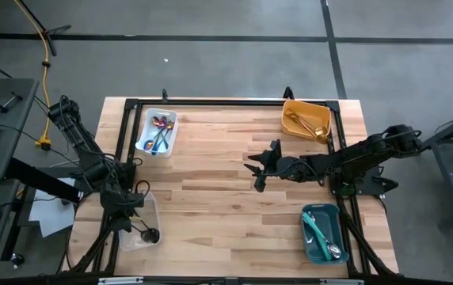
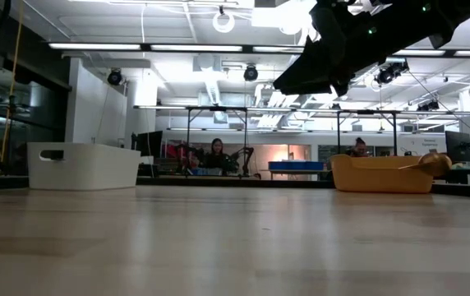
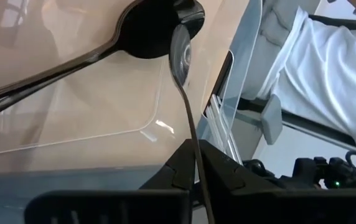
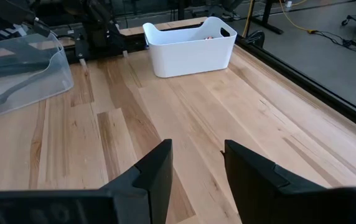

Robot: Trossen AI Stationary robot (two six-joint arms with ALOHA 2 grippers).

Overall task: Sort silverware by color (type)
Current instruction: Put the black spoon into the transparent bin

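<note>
Left gripper [image 3: 196,163] hangs over the clear plastic bin [image 1: 134,224] at the table's near left corner, its fingers pinched on the slim handle of a black spoon [image 3: 179,59] whose bowl rests inside the bin beside a second black spoon [image 3: 72,59]. Right gripper [image 1: 256,166] hovers above the bare middle of the light wooden table [image 1: 226,206], fingers spread apart and holding nothing. Iridescent rainbow spoons [image 1: 159,131] lie in the white rectangular bin [image 1: 156,131] at the far left. Gold utensils [image 1: 306,124] sit in the yellow bin [image 1: 305,119] at the far right, and teal-handled silver utensils [image 1: 320,234] fill the teal bin [image 1: 322,233] at the near right.
</note>
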